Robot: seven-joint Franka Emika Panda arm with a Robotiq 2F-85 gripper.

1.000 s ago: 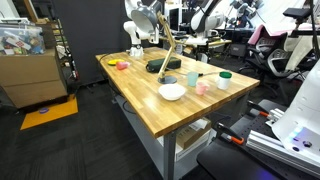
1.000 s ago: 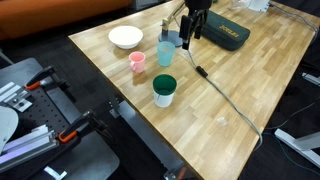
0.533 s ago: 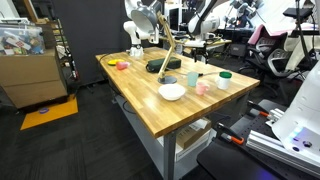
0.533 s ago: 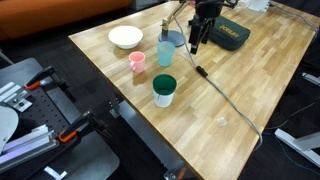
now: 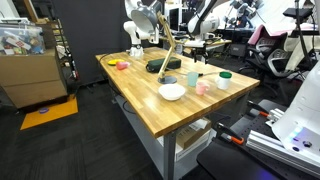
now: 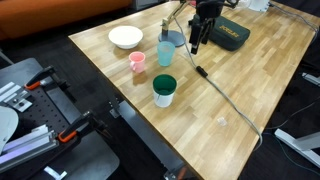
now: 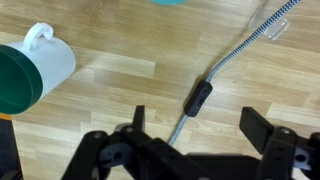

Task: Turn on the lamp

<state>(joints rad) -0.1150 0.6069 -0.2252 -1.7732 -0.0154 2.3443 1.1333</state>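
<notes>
The lamp (image 5: 167, 55) stands at the far side of a pale butcher-block table (image 5: 140, 95), its tan arm slanting up from a dark base. Just beside the lamp, the gripper (image 7: 195, 125) hangs over a black inline switch (image 7: 200, 97) on a cord, fingers apart. A green-lined white cup (image 7: 30, 75) sits near. Beyond the lamp, cardboard boxes (image 5: 30, 70) and an orange floor mat (image 5: 48, 112) crowd a lab room.

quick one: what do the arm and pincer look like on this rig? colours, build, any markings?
Arm: white shells with dark joints, seen in an exterior view. Pincer: all black, with two fingers built from open linkage bars with pin holes. No markings or loose cabling on it that I can make out at this resolution.
</notes>
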